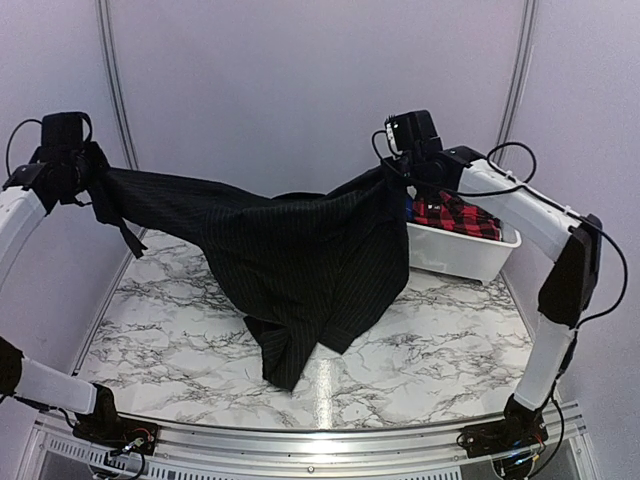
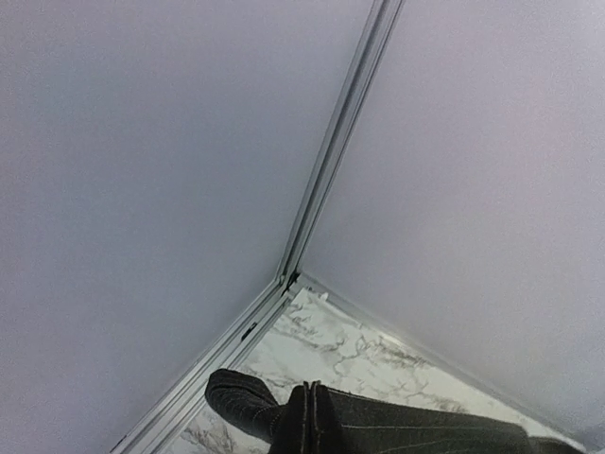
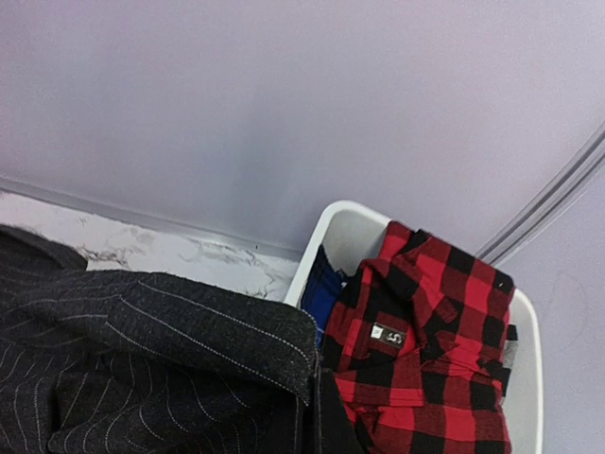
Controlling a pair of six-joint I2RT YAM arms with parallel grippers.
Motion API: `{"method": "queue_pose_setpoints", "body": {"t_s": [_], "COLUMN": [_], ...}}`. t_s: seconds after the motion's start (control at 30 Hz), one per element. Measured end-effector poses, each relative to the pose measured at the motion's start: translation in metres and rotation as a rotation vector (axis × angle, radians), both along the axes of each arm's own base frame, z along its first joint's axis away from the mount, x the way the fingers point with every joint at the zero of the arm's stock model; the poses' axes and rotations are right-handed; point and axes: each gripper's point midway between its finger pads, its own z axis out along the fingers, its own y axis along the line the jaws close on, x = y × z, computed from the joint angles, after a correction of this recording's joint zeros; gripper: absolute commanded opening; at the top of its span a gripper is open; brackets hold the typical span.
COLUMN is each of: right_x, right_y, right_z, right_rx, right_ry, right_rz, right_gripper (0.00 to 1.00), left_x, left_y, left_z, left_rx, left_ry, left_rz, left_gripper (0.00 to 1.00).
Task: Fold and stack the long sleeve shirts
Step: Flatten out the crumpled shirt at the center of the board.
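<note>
The black pinstriped long sleeve shirt (image 1: 300, 260) hangs stretched between my two grippers, its lower part draping onto the marble table (image 1: 440, 340). My left gripper (image 1: 97, 185) is raised at the far left and shut on one end of it; a dark strap dangles below. My right gripper (image 1: 398, 178) is raised at the back right, shut on the other end. The left wrist view shows a pinched fold of the shirt (image 2: 397, 426) at the bottom edge. The right wrist view shows its cloth (image 3: 142, 359) bunched at the bottom. A red-and-black plaid shirt (image 1: 455, 215) lies in a bin.
A white bin (image 1: 460, 255) stands at the back right, under my right gripper, and also shows in the right wrist view (image 3: 345, 227). It holds the plaid shirt (image 3: 425, 350) and a blue garment (image 3: 321, 288). Pale walls enclose the table's back and sides.
</note>
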Motion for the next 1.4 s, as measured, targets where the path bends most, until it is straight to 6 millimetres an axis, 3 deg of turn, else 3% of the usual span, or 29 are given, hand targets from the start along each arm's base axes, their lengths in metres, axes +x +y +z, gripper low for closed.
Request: {"method": "queue_pose_setpoints", "body": {"t_s": [0.07, 0.17, 0.33, 0.47, 0.57, 0.67, 0.73, 0.83, 0.9, 0.97, 1.0, 1.07, 1.1, 1.17, 1.23, 1.33, 1.4], "right_x": [-0.014, -0.034, -0.063, -0.079, -0.081, -0.072, -0.054, -0.008, 0.031, 0.07, 0.081, 0.099, 0.101, 0.092, 0.075, 0.044, 0.026], "right_y": [-0.003, -0.001, 0.008, 0.004, -0.001, 0.004, 0.012, 0.026, 0.039, 0.055, 0.06, 0.067, 0.067, 0.063, 0.056, 0.04, 0.03], "right_z": [0.034, 0.083, 0.144, 0.18, 0.203, 0.225, 0.232, 0.212, 0.173, 0.105, 0.076, -0.001, -0.035, -0.099, -0.142, -0.169, -0.166], "right_rx": [0.01, 0.016, 0.023, 0.03, 0.03, 0.042, 0.052, 0.045, 0.028, -0.009, -0.026, -0.069, -0.087, -0.131, -0.156, -0.17, -0.158], "right_ry": [-0.06, -0.156, -0.288, -0.372, -0.431, -0.488, -0.514, -0.499, -0.447, -0.333, -0.28, -0.132, -0.061, 0.084, 0.189, 0.282, 0.303], "right_rz": [0.008, 0.023, 0.06, 0.072, 0.059, 0.054, 0.06, 0.076, 0.091, 0.124, 0.135, 0.153, 0.159, 0.167, 0.17, 0.165, 0.161], "right_gripper": [0.0, 0.0, 0.0, 0.0, 0.0, 0.0, 0.0, 0.0, 0.0, 0.0, 0.0, 0.0, 0.0, 0.0, 0.0, 0.0, 0.0], "left_x": [-0.017, -0.039, -0.074, -0.095, -0.097, -0.085, -0.06, -0.003, 0.049, 0.103, 0.121, 0.149, 0.15, 0.136, 0.112, 0.086, 0.067], "left_y": [0.001, 0.001, 0.001, 0.002, 0.002, 0.002, 0.001, -0.003, -0.008, -0.015, -0.018, -0.025, -0.028, -0.031, -0.031, -0.03, -0.029], "left_z": [0.043, 0.09, 0.151, 0.184, 0.201, 0.209, 0.205, 0.171, 0.124, 0.053, 0.019, -0.073, -0.118, -0.185, -0.227, -0.241, -0.235], "left_rx": [0.01, 0.024, 0.045, 0.062, 0.077, 0.084, 0.085, 0.078, 0.064, 0.039, 0.025, -0.019, -0.043, -0.081, -0.105, -0.116, -0.119], "left_ry": [-0.1, -0.211, -0.359, -0.438, -0.467, -0.471, -0.44, -0.333, -0.213, -0.054, 0.018, 0.208, 0.308, 0.466, 0.584, 0.622, 0.609], "left_rz": [-0.005, -0.01, -0.02, -0.023, -0.021, -0.022, -0.026, -0.055, -0.095, -0.14, -0.156, -0.188, -0.197, -0.2, -0.189, -0.175, -0.167], "left_gripper": [0.0, 0.0, 0.0, 0.0, 0.0, 0.0, 0.0, 0.0, 0.0, 0.0, 0.0, 0.0, 0.0, 0.0, 0.0, 0.0, 0.0]}}
